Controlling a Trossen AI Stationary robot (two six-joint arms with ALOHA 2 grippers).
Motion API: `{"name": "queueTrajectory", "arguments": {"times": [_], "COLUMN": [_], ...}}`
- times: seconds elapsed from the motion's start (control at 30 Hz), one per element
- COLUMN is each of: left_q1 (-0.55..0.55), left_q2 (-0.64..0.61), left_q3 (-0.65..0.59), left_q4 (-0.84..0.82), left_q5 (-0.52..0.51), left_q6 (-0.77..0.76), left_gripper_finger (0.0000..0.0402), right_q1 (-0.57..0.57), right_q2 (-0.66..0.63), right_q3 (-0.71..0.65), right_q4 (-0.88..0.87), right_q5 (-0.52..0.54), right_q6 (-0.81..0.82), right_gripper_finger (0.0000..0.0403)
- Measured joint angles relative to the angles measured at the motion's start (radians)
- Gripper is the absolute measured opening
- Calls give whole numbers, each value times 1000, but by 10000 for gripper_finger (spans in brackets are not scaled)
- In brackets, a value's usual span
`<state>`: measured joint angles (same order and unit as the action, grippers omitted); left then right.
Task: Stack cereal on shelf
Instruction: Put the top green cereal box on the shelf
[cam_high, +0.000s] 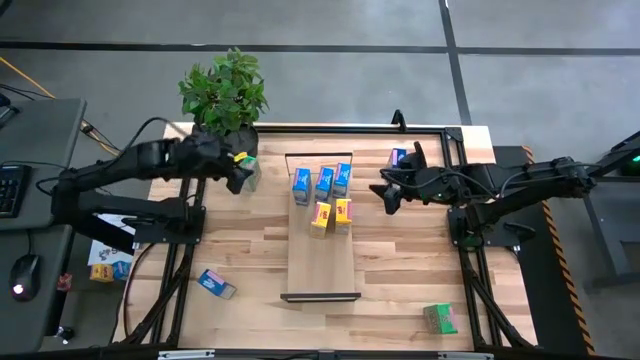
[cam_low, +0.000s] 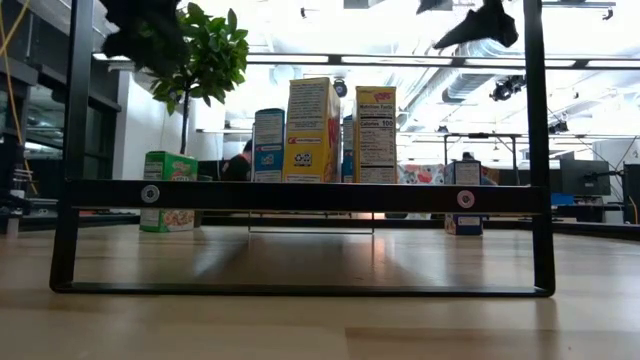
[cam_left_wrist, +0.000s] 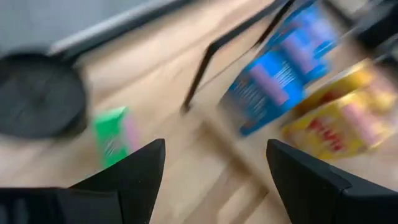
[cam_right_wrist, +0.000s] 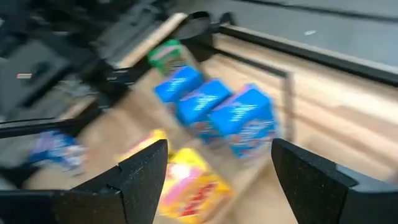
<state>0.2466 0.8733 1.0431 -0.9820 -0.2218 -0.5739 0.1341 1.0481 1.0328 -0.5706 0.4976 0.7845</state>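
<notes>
Nearest, black metal bracket (cam_low: 300, 195) of long light-wood shelf (cam_high: 322, 262). Stood on shelf between both grippers: three blue (cam_high: 324, 181) and two yellow cardboard cereal boxes (cam_high: 332, 214). Left gripper (cam_left_wrist: 214, 180) spread, empty, green box (cam_left_wrist: 112, 134) just ahead. Right gripper (cam_right_wrist: 217, 180) spread, empty.

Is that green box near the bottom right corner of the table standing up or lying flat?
Standing up, apparently: the green box shows its narrow top in the high view, off the shelf.

Bright ceiling glare, both wrist views motion-blurred
</notes>
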Motion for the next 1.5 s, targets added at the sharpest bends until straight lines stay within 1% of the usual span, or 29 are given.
{"name": "queueTrajectory", "arguments": {"times": [0.1,0.17,0.23,0.3,0.37,0.47,0.6,0.67,0.73,0.8,0.9,1.03,1.17,1.37,1.5], "left_q1": [3,3,3,1,3,29,95,135,175,207,259,311,314,286,249], "left_q2": [70,84,84,81,74,75,98,118,130,140,164,198,206,200,184], "left_q3": [85,98,96,90,75,39,-44,-81,-103,-119,-127,-127,-127,-127,-127], "left_q4": [-186,-267,-323,-360,-366,-316,-199,-170,-101,-29,33,39,38,34,33], "left_q5": [-2,-4,-31,-68,-96,-122,-59,-51,-50,-16,54,94,124,120,116], "left_q6": [-74,-137,-220,-304,-354,-389,-319,-282,-247,-183,-104,-32,-15,-19,-57], "left_gripper_finger": [271,271,271,271,271,271,271,271,270,270,270,270,270,270,270], "right_q1": [-23,-47,-70,-94,-117,-152,-187,-198,-203,-203,-203,-203,-203,-203,-203], "right_q2": [0,0,0,0,0,0,0,0,0,0,0,0,0,0,0], "right_q3": [0,0,0,0,0,0,0,0,0,0,0,0,0,0,0], "right_q4": [-73,-117,-158,-182,-190,-180,-173,-172,-162,-158,-157,-156,-156,-156,-156], "right_q5": [51,49,44,39,21,-16,-50,-52,-53,-51,-45,-34,-33,-33,-33], "right_q6": [0,0,0,-12,-43,-88,-136,-130,-129,-130,-124,-77,-47,-23,-23], "right_gripper_finger": [279,279,279,279,279,279,279,279,279,279,279,279,279,279,279]}}
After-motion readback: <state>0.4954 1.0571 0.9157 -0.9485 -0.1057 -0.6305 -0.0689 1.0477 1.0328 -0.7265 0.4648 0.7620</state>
